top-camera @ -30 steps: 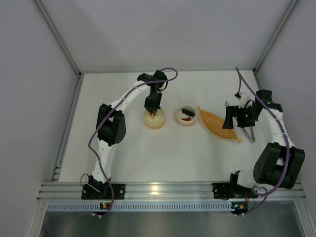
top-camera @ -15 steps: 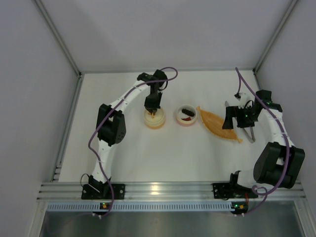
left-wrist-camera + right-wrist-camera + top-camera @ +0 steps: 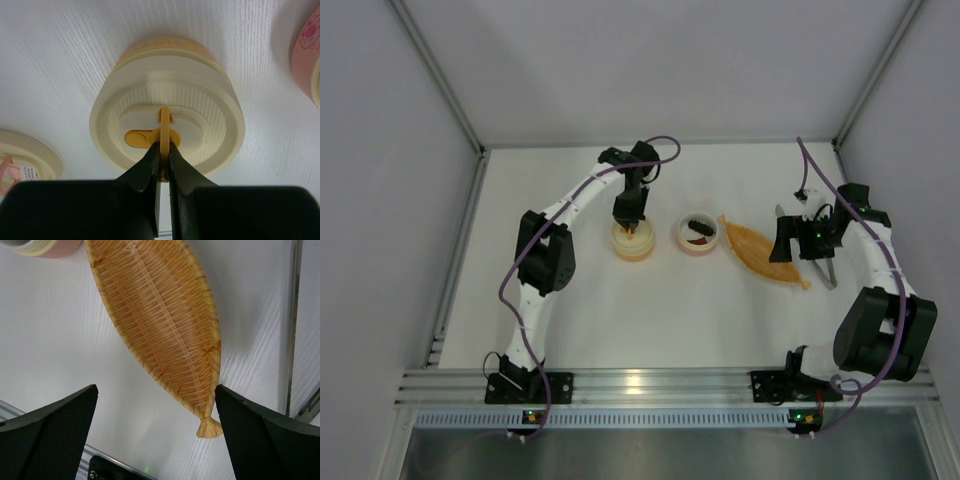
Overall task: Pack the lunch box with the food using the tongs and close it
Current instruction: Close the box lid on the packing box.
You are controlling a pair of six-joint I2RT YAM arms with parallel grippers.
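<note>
The left arm bends forward, the left gripper (image 3: 164,156) pinching the upright yellow tab (image 3: 164,120) on a cream round lidded container (image 3: 202,100). Just right of it, brown-and-red food (image 3: 698,227) lies in a pink round bowl (image 3: 700,251). Farther right, the right gripper (image 3: 157,427) hangs wide open, empty, over an orange woven boat-shaped tray (image 3: 160,320).

I see the lunch box (image 3: 633,243) standing in separate tiers on the table (image 3: 620,310). The yellow tier (image 3: 165,47) sits upright with its cream round lid (image 3: 210,115) seated on top, and the lid's yellow tab (image 3: 164,125) stands on edge. Just to its right the pink tier (image 3: 710,248) sits open, holding the food (image 3: 698,224): a dark brown sausage-like piece and a red bit. I make out the slim grey tongs (image 3: 826,272) further right, well apart from both tiers.
</note>
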